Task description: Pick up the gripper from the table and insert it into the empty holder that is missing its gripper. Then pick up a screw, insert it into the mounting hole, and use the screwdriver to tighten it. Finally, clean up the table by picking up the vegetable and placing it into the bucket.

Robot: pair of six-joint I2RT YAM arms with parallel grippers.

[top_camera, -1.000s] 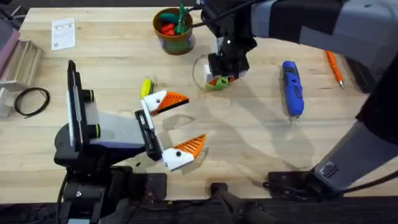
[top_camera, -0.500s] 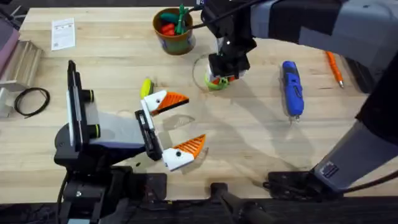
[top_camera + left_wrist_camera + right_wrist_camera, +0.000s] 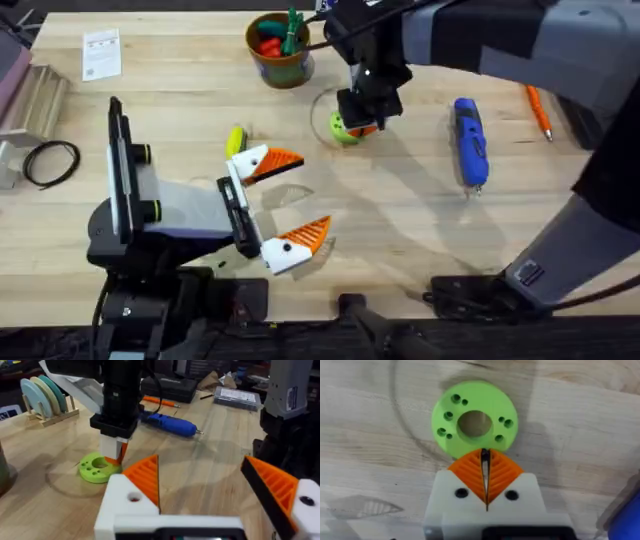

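Near the far middle of the wooden table (image 3: 420,230), I hold my right gripper (image 3: 365,122) over the flat bright-green disc with holes (image 3: 474,418); its two orange ribbed pads (image 3: 470,475) are pressed together, and I cannot see any screw between them. My left gripper (image 3: 285,205) rests low at the near side with its jaws spread wide and nothing between them. I judge that the task is still in its earlier part. I cannot see a loose orange wedge-shaped fingertip on the table, so I cannot tell if the insertion step is already done. The chunky blue pen-shaped electric screwdriver (image 3: 469,141) lies untouched to the right of the disc, so the tightening seems not yet done. The small oblong yellow toy vegetable with a green end (image 3: 235,139) lies on the table just beside my left gripper's far finger, and the small round bucket with a brown rim (image 3: 280,48) stands at the far edge, holding red and green toys, so the cleaning is left.
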